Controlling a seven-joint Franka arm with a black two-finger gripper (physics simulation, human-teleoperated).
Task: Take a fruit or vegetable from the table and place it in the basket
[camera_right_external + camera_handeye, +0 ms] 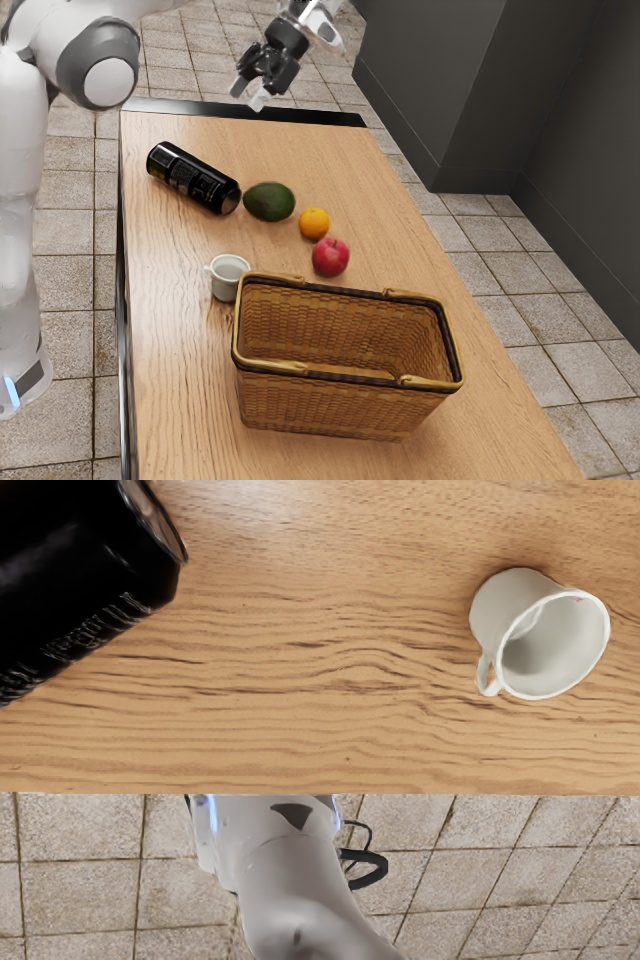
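On our wood tbl (180, 370) we've got a blk can (190, 178) on its side, avocado (269, 201), orange (314, 223), apple (331, 257), wht mug (223, 286) & wicker basket (335, 405).

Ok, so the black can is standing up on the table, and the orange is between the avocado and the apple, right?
Almost! The black can is lying on its side, not standing up; the exterior view shows that. The orange is between the avocado and the apple, just as you said.
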